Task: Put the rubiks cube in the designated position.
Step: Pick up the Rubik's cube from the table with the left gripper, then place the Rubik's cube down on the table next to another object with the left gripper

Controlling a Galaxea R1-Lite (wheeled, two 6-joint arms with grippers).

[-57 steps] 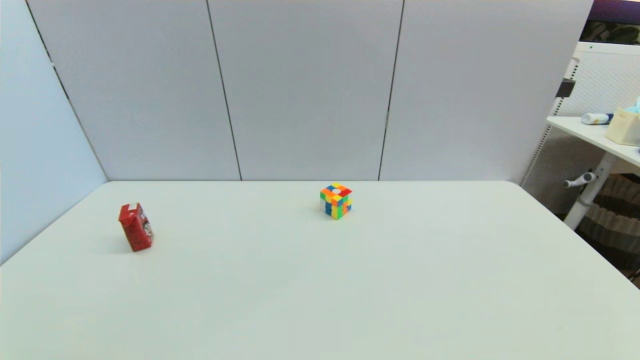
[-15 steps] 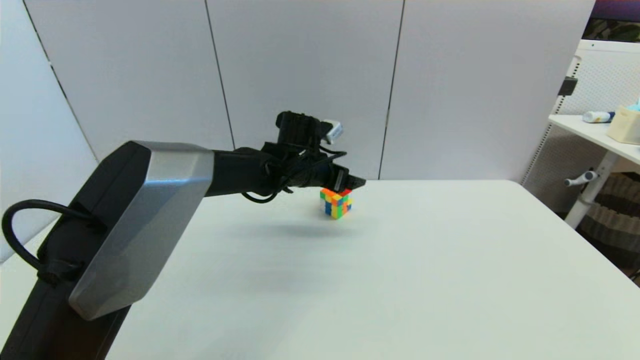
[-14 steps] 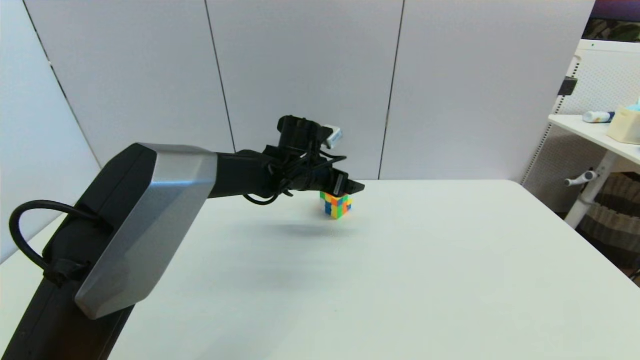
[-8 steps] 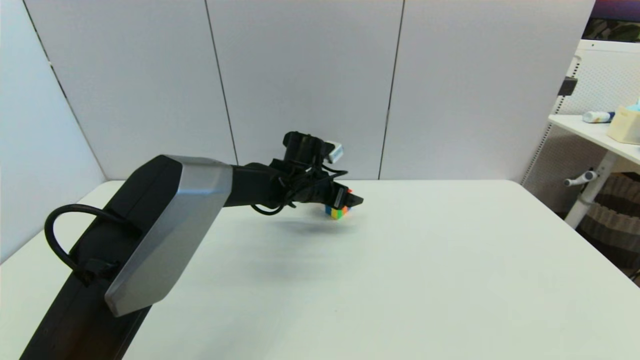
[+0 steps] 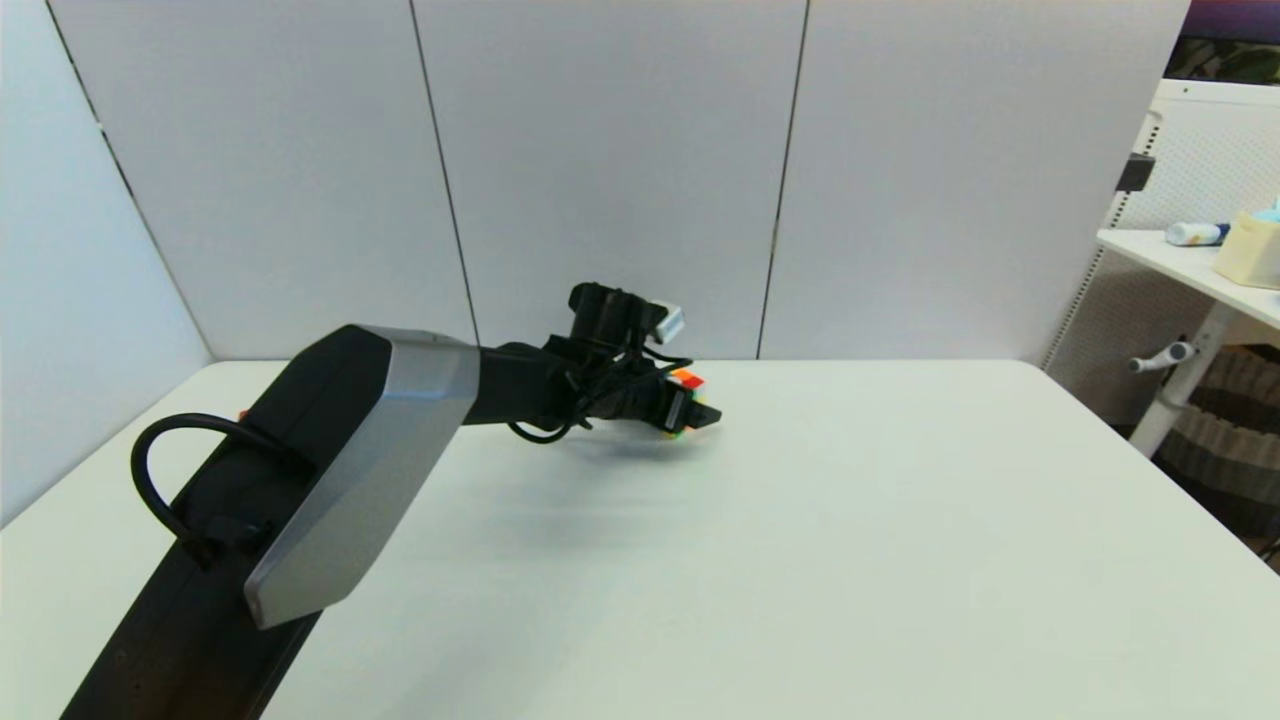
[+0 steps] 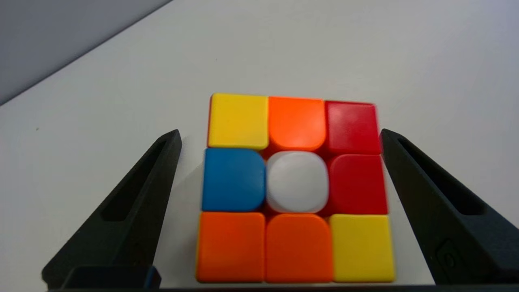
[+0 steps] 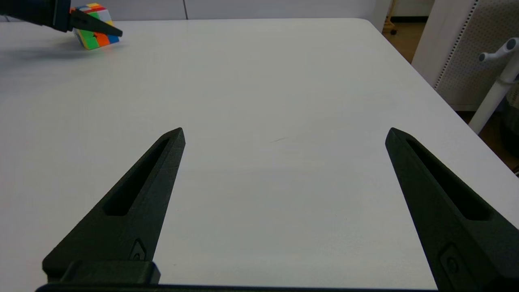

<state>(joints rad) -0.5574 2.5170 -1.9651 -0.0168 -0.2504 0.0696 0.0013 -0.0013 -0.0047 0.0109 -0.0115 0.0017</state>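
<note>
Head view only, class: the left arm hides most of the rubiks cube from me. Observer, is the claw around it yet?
Observer: Yes. In the left wrist view the left claw is open, with the rubiks cube between its two fingers, gaps showing on both sides.
Operator: Which face looks up at that camera?
Observer: One with a white centre, an orange square above it, blue and red at its sides.
Operator: Is the cube on the table?
Observer: The right wrist view shows it resting on the white table, a black finger crossing in front of it.
Operator: And the right claw?
Observer: The right claw is open over bare table, far from the cube.
</note>
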